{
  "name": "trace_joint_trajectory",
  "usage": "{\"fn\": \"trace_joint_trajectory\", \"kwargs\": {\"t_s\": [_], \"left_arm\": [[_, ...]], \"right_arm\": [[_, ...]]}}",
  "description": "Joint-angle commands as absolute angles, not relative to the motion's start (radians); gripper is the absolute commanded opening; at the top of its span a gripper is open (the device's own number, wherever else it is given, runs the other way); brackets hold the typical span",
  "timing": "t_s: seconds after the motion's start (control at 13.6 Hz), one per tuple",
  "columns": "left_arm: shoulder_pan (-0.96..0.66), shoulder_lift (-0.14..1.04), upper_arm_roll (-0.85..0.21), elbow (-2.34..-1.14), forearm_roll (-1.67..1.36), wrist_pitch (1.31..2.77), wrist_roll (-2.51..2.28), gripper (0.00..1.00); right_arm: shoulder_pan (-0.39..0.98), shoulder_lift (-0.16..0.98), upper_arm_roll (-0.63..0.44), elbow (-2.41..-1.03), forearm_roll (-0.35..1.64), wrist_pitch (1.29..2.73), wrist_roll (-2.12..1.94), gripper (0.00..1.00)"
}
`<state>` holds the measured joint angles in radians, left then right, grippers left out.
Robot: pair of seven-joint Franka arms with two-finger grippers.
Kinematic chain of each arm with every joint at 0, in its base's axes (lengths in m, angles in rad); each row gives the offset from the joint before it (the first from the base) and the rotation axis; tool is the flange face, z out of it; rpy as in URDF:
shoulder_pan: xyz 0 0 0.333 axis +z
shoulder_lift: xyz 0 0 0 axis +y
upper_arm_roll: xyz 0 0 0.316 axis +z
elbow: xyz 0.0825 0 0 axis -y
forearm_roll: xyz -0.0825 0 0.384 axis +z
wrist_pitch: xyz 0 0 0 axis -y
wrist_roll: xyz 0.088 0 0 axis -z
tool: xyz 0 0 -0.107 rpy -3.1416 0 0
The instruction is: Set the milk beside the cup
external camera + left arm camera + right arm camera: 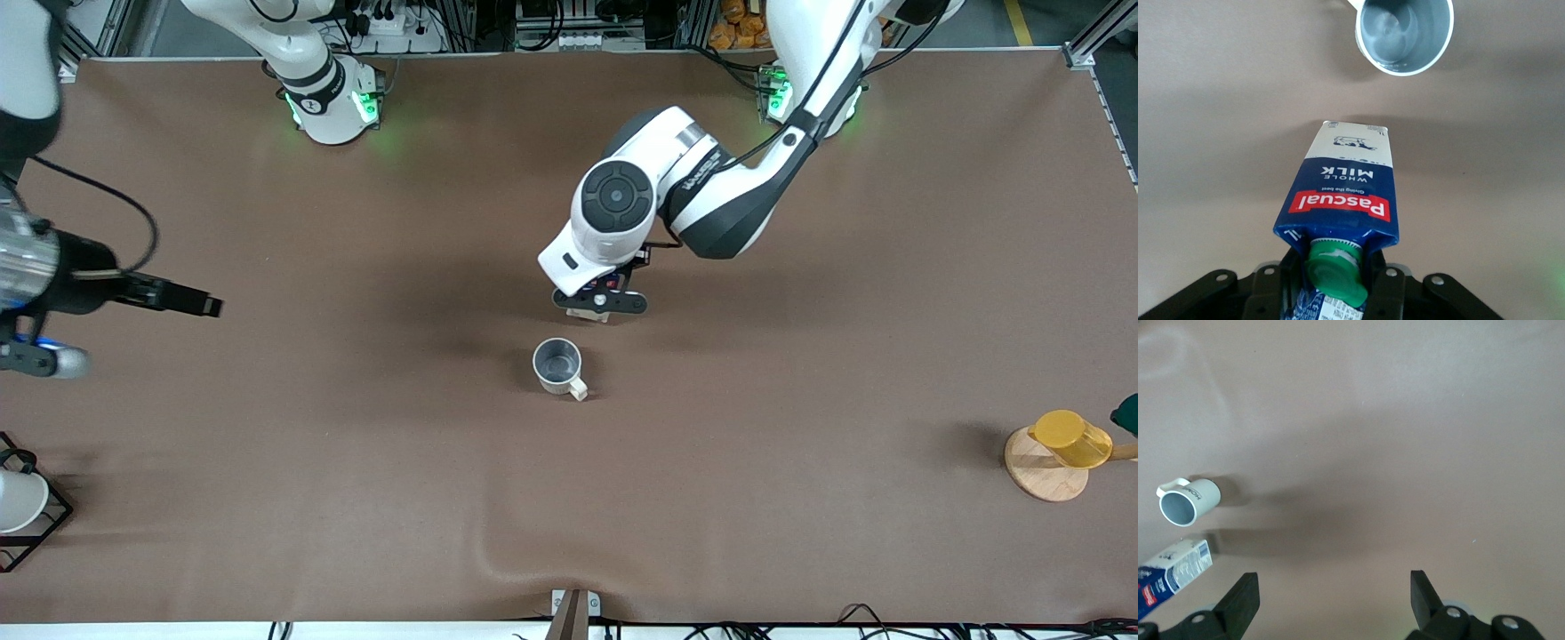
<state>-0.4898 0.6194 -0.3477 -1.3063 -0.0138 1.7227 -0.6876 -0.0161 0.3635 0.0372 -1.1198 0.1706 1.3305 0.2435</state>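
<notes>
Near the middle of the brown bench [356, 498], the left gripper [600, 303] hangs low with its fingers [1388, 293] clamped on the top of the milk [1345, 200], just beside the green cap [1335, 270]. In the left wrist view the carton hangs upright under the gripper, blue top and red label band above, white base lowest and close to the bench, though whether it touches cannot be told. The cup [558, 366] stands upright on the bench just beside the milk, a little nearer to the front camera, its grey inside showing and its small handle turned toward that camera. Off at the right arm's end of the bench, the right gripper [191, 300] moves through the air with its fingers [1238, 603] spread wide apart, holding nothing. At the left arm's end, a yellow cup [1071, 437] sits on a round wooden stand [1040, 471].
</notes>
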Motion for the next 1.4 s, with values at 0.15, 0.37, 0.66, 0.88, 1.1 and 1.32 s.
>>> {"fn": "trace_joint_trajectory", "kwargs": {"t_s": [0.15, 0.37, 0.66, 0.88, 1.1, 1.32], "left_arm": [[-0.514, 0.678, -0.330, -1.230, -0.025, 1.716, -0.696, 0.35], [-0.520, 0.681, -0.327, -1.224, -0.025, 1.720, -0.695, 0.35], [-0.522, 0.696, -0.327, -1.221, -0.028, 1.743, -0.699, 0.35], [-0.528, 0.704, -0.328, -1.223, -0.031, 1.756, -0.722, 0.35], [-0.537, 0.716, -0.327, -1.215, -0.029, 1.775, -0.723, 0.35], [-0.537, 0.729, -0.318, -1.195, -0.029, 1.775, -0.723, 0.35]], "right_arm": [[-0.129, 0.238, 0.048, -1.152, 0.144, 1.307, -0.058, 1.00], [-0.193, 0.244, 0.055, -1.158, 0.155, 1.312, -0.164, 1.00], [-0.187, 0.103, 0.052, -1.404, 0.156, 1.505, -0.198, 1.00], [-0.166, 0.017, 0.049, -1.545, 0.155, 1.620, -0.235, 1.00], [-0.149, -0.052, 0.043, -1.684, 0.156, 1.725, -0.235, 1.00], [-0.008, -0.054, -0.082, -1.683, 0.150, 1.730, -0.230, 1.00]]}}
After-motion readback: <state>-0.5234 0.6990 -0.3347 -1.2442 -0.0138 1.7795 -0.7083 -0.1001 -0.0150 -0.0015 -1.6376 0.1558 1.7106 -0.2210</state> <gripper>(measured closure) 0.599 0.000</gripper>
